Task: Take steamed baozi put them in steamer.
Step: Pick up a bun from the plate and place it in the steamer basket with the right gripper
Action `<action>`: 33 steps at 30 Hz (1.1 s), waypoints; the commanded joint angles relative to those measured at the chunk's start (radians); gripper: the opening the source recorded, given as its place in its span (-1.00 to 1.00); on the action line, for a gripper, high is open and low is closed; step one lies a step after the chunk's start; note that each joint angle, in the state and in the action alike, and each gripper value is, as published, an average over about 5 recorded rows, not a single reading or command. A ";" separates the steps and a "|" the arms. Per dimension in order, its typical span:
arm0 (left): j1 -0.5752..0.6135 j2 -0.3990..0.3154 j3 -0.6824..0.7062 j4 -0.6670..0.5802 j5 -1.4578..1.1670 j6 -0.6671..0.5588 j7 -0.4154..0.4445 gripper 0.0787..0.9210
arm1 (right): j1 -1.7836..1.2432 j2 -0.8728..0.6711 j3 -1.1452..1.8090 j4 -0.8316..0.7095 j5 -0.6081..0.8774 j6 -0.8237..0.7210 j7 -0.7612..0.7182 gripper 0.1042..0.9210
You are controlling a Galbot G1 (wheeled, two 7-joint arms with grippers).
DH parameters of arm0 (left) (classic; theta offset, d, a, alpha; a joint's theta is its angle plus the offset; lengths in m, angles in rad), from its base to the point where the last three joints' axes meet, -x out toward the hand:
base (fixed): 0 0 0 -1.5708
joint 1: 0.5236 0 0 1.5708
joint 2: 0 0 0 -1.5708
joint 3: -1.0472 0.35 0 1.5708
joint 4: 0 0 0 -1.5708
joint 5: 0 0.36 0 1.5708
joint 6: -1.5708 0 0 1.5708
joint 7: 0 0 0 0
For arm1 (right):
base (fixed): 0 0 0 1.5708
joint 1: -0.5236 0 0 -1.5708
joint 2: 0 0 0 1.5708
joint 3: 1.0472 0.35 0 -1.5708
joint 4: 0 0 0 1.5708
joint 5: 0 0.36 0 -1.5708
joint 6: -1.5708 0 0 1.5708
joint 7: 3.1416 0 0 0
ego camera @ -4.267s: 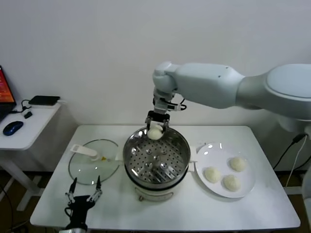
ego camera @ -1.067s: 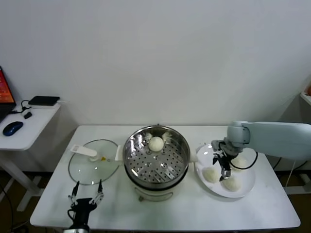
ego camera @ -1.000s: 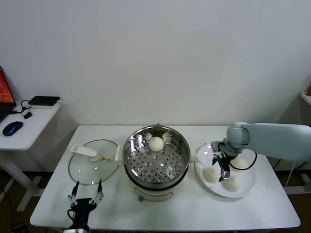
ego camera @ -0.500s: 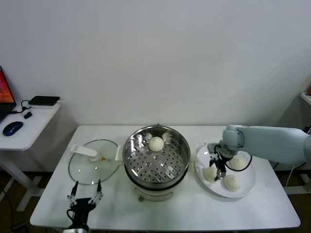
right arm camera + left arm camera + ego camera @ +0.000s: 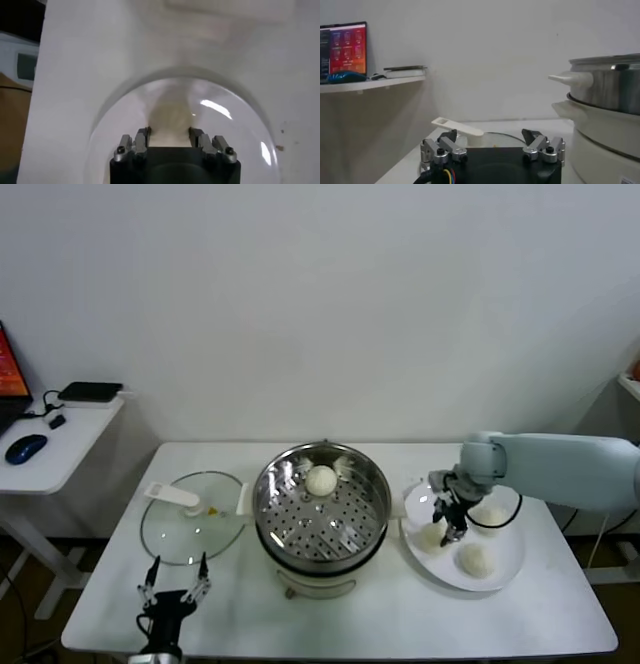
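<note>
Slippage is the main risk here: the right gripper [image 5: 447, 531] pinches one steamed baozi [image 5: 170, 118] between its fingers [image 5: 141, 139], and the soft dough could deform or squeeze out if it is lifted fast, dropping back on the white plate [image 5: 505, 576] or onto the table short of the steamer [image 5: 321, 509]. A swing toward the steamer could also clip its near rim or white side handle. The gripped bun sits at the plate's edge nearest the steamer; two more lie farther from the steamer, and one rests on the perforated tray at the steamer's far side. The bun is round, with no long axis or heading I can judge. The left gripper [image 5: 172, 581] waits with fingers spread, beside the steamer near the glass lid [image 5: 190, 529].
</note>
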 commanded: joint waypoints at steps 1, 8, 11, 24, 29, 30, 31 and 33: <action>-0.001 0.003 0.007 0.004 0.008 -0.002 0.000 0.77 | 0.421 0.035 -0.166 0.096 0.177 0.047 -0.148 0.07; -0.002 0.001 0.024 -0.001 0.023 0.004 0.003 0.77 | 0.553 0.138 -0.124 0.151 0.383 -0.015 -0.153 0.07; 0.000 0.001 0.032 -0.012 0.024 0.007 0.006 0.77 | 0.513 0.205 -0.044 0.153 0.448 -0.069 -0.110 0.07; -0.007 -0.002 0.020 -0.025 0.018 0.018 0.014 0.77 | 0.164 0.569 0.207 -0.050 0.513 -0.242 0.074 0.08; -0.008 -0.002 0.013 -0.022 0.014 0.018 0.016 0.77 | 0.095 0.623 0.209 -0.102 0.469 -0.255 0.085 0.09; -0.009 -0.002 0.011 -0.021 0.013 0.018 0.016 0.77 | 0.085 0.625 0.208 -0.106 0.463 -0.256 0.086 0.09; -0.009 -0.001 0.009 -0.019 0.012 0.018 0.016 0.77 | 0.077 0.625 0.206 -0.109 0.459 -0.257 0.086 0.09; -0.012 -0.001 0.007 -0.016 0.011 0.018 0.017 0.77 | 0.062 0.623 0.201 -0.114 0.447 -0.258 0.085 0.10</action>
